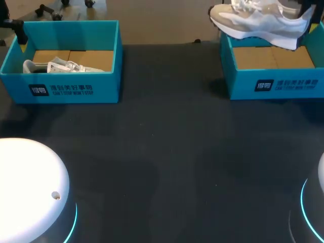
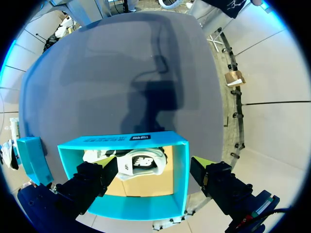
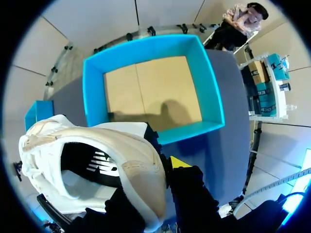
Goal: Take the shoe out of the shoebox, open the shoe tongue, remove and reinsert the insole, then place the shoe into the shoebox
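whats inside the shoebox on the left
A white shoe lies on the brown cardboard floor of the left shoebox. The floor beneath the shoe is covered, so anything under it cannot be seen.

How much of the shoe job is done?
One shoe is out of the right shoebox, whose floor is bare. The right gripper holds it above that box. Its insole looks in place; whether that step is done, I cannot tell. Putting it back is left. A second shoe lies in the left shoebox, under the open left gripper.
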Tool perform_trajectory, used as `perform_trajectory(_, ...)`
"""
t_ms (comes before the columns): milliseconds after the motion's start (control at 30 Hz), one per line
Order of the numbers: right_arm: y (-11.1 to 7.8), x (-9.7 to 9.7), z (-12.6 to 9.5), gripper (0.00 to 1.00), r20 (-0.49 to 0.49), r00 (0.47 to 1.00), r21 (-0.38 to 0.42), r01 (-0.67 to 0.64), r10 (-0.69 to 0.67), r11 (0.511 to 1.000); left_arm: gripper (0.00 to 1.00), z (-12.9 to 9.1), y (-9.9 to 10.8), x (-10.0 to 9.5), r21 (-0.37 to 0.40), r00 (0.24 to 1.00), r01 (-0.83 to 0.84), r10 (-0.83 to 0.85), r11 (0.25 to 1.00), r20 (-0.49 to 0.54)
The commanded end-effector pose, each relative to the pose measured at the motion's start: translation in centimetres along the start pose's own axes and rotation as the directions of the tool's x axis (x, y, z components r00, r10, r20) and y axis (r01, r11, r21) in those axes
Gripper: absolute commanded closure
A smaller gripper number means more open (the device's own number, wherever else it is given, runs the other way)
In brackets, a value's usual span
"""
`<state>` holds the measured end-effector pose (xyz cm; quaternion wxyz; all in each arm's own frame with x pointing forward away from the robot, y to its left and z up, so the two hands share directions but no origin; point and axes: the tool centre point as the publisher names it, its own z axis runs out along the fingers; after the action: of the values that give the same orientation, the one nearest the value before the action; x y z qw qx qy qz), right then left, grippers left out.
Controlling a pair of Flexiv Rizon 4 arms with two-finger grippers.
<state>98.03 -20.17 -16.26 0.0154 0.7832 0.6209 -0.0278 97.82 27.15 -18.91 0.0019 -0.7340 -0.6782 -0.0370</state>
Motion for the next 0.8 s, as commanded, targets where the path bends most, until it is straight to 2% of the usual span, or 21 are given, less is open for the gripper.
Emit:
perform_trajectory(33,-0.5,-0.1,0.0,1.00,-0.005,1.000,-0.150,-0.001,0.001,0.989,0.00,-0.1,-0.2,0.0,-0.003,1.000,0.000,0.000,1.000,-0.003)
perform_trajectory(200,-0.5,-0.1,0.0,1.00,-0.005,1.000,-0.150,-0.001,0.001,0.989,0.00,-0.1,-0.2,0.0,-0.003,1.000,0.000,0.000,1.000,-0.003)
perform_trajectory(267,-1.3,0.1,0.1,1.00,0.007,1.000,-0.146,0.004,-0.003,0.989,0.00,-0.1,-0.2,0.0,-0.003,1.000,0.000,0.000,1.000,-0.003)
perform_trajectory(433,-4.5,0.8,0.6,1.00,0.027,1.000,-0.127,-0.008,0.011,0.992,0.00,-0.1,-0.2,0.0,-0.003,1.000,0.000,0.000,1.000,-0.003)
perform_trajectory(567,-7.0,1.8,0.9,1.00,-0.002,1.000,-0.152,-0.002,0.001,0.988,0.00,-0.1,-0.2,0.0,-0.003,1.000,0.000,0.000,1.000,-0.003)
perform_trajectory(800,-11.9,5.1,2.5,1.00,0.020,1.000,-0.171,-0.011,0.015,0.985,0.00,-0.1,-0.2,0.0,-0.003,1.000,0.000,0.000,1.000,-0.003)
